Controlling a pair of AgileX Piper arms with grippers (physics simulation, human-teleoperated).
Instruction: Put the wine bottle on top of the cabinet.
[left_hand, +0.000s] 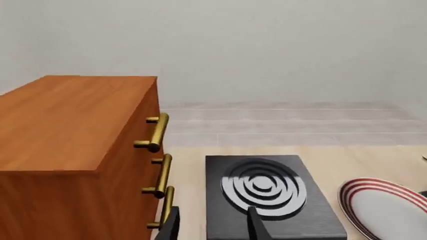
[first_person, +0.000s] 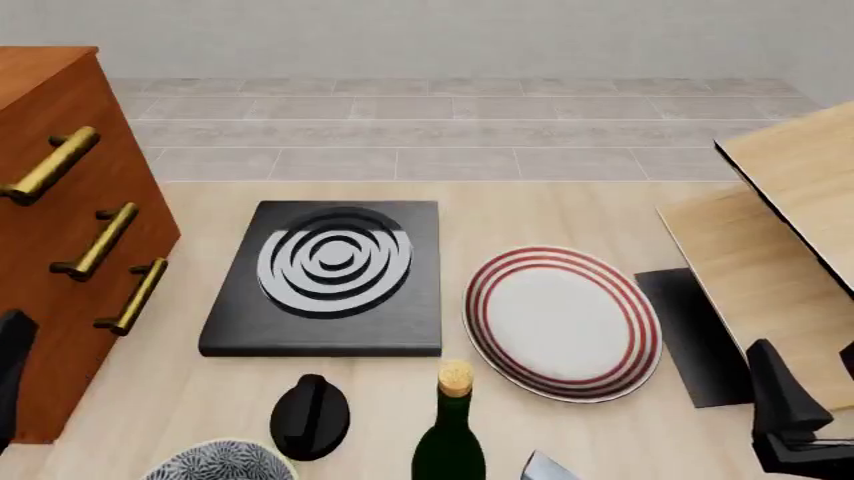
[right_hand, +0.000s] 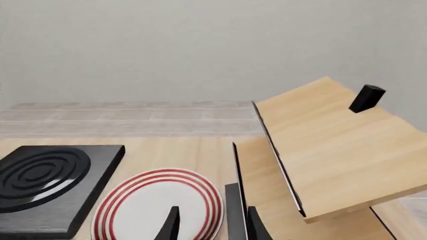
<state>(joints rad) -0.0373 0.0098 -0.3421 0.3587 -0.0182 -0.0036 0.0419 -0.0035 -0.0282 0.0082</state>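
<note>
Left gripper (left_hand: 212, 225): fingers parted, empty, beside reddish-brown wooden cabinet with brass bar handles (first_person: 60, 230). Right gripper (right_hand: 210, 225): parted, empty, to the right of red-ringed white plate (first_person: 562, 320). Dark green cork-topped wine bottle (first_person: 450, 435) upright at near table edge, between black knob (first_person: 310, 415) and plate.

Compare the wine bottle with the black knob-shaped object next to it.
The wine bottle is tall, dark green and cork-topped; the black knob-shaped object is short, rounded and all black. The bottle is cut off by the front view's lower edge, while the knob shows whole. Both stand near the table's front edge, below the black burner block.
</note>
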